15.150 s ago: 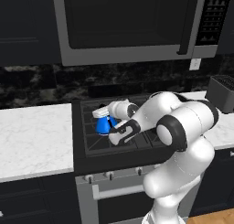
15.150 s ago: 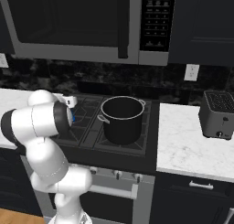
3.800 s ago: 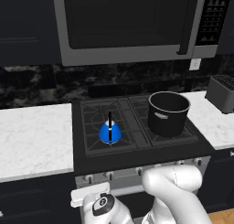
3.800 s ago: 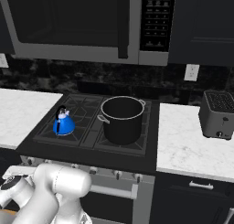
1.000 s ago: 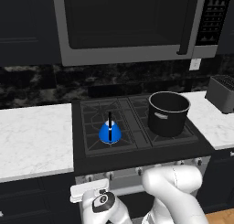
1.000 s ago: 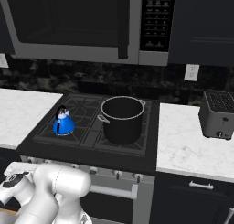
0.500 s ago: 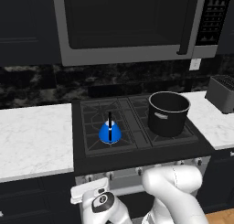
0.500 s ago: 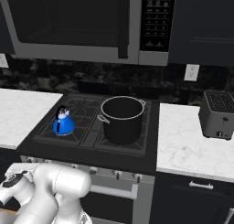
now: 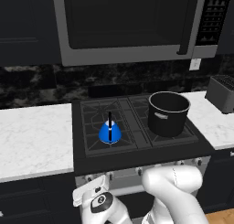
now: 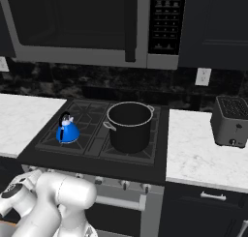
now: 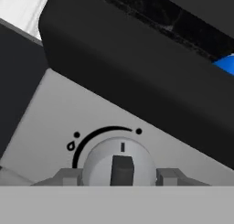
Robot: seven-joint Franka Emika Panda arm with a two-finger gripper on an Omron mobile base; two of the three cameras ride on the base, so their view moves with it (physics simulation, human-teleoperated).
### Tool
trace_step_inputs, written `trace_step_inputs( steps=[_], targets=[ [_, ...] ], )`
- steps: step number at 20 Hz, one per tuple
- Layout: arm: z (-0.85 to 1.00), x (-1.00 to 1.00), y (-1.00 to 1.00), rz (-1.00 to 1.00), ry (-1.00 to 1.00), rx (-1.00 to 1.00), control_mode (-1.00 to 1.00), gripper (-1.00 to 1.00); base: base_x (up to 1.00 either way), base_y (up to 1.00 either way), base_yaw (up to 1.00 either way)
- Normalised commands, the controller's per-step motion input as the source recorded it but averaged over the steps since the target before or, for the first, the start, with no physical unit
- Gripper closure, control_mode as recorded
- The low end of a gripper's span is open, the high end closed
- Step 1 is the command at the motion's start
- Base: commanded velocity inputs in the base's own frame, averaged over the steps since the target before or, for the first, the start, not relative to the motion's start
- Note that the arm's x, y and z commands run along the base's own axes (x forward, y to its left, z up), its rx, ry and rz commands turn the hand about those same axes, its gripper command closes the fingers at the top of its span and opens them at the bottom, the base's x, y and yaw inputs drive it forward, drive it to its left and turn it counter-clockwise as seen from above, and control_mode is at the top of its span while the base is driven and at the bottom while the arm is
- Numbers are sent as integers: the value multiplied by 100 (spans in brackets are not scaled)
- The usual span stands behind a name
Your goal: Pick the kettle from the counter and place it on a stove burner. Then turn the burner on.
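The small blue kettle (image 9: 109,132) (image 10: 67,130) stands upright on the front-left stove burner (image 9: 91,137) (image 10: 52,141), free of the arm; a blue sliver of the kettle (image 11: 226,63) shows in the hand view. My arm is folded low in front of the stove. In the hand view my gripper (image 11: 119,176) sits on a round grey stove knob (image 11: 119,160), one fingertip against each side, and the knob's dark pointer stands upright. The white counter (image 9: 32,136) (image 10: 19,120) lies left of the cooktop.
A large black pot (image 9: 168,113) (image 10: 130,125) occupies the front-right burner. A dark toaster (image 10: 232,121) (image 9: 222,93) sits on the right counter. A microwave (image 9: 128,22) hangs over the stove. More knobs line the stove front (image 10: 121,183).
Only my gripper has shifted and tilted slightly over the last second. Much earlier the arm was over the cooktop at the kettle; now the kettle stands alone and the arm is down at the stove front.
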Motion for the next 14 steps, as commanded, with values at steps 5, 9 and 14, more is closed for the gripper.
trace_step_inputs(
  steps=[5, 9, 14],
  targets=[
    [0, 0, 0, 0, 0, -29, -100, 100, 0, 0, 0],
    [0, 0, 0, 0, 1, -29, -100, 100, 0, 0, 0],
    [0, 0, 0, 0, 4, -26, -100, 100, 0, 0, 0]
  ],
)
